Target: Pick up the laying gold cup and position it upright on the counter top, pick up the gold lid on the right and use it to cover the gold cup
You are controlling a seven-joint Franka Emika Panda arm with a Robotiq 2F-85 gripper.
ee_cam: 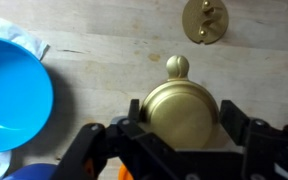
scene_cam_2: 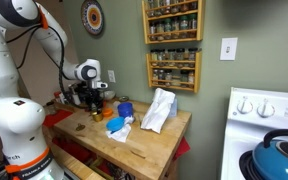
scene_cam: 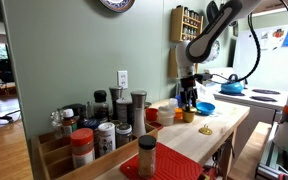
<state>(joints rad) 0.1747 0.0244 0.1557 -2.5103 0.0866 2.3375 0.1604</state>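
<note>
In the wrist view the gold cup (ee_cam: 179, 105) shows as a shiny round face with a small knob (ee_cam: 177, 67) just beyond it. My gripper (ee_cam: 180, 112) is shut on the cup, one black finger (ee_cam: 134, 115) pressed against each side. The gold lid (ee_cam: 204, 20) lies flat on the pale counter top (ee_cam: 104, 60), further out and slightly right of the cup. In an exterior view the gripper (scene_cam: 188, 98) hangs low over the counter, with the lid (scene_cam: 205, 131) nearer the front edge. The arm's hand (scene_cam_2: 92, 95) also shows beside the wall.
A blue bowl (ee_cam: 14, 95) sits close on the left of the cup, on a white cloth. An orange-red cup (scene_cam: 152, 115), spice jars (scene_cam: 104, 130) and a red mat (scene_cam: 174, 168) crowd one end of the counter. A white bag (scene_cam_2: 159, 110) stands on the counter.
</note>
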